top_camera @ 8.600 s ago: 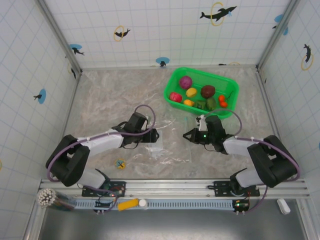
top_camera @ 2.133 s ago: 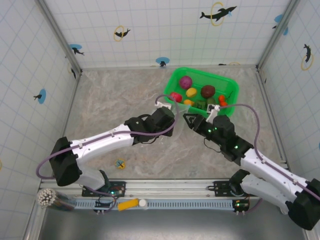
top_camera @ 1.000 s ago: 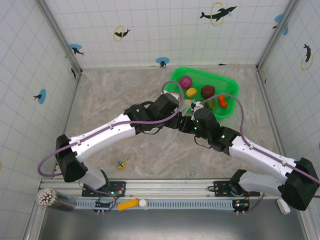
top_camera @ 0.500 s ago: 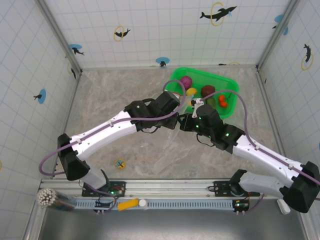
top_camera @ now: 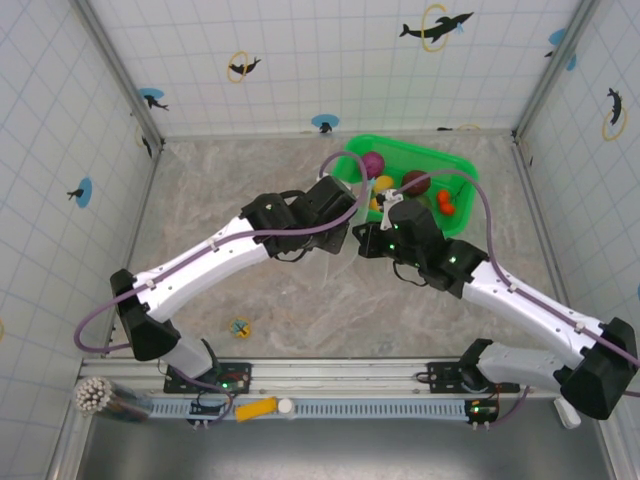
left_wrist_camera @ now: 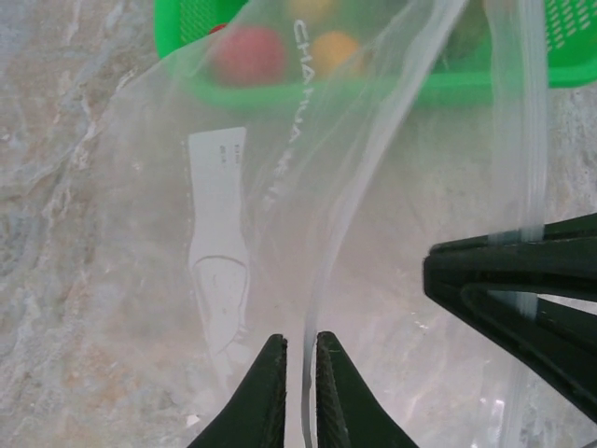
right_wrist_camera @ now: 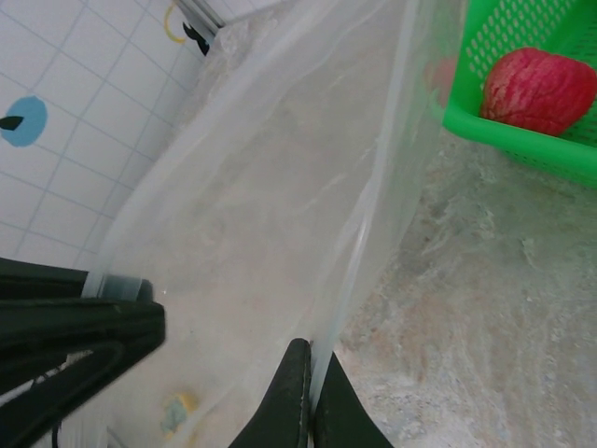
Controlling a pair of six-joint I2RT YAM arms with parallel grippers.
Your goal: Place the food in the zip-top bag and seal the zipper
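Since earlier frame, bag point(left_wrist_camera: 280, 187) carried to basket point(left_wrist_camera: 173, 37). Rim clamped by left gripper point(left_wrist_camera: 299, 392) and right gripper point(right_wrist_camera: 308, 401) (mouth spread). Food point(right_wrist_camera: 541, 91) not bagged, zipper point(left_wrist_camera: 522, 112) unsealed.

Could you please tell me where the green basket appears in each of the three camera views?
Top external: the green basket sits right of centre, toward the back of the table, its near side partly covered.
Left wrist: the basket runs along the top edge, mostly seen through the clear bag.
Right wrist: the basket fills the top right corner, holding a red toy fruit.
Shared landmark: the marbled table it stands on.
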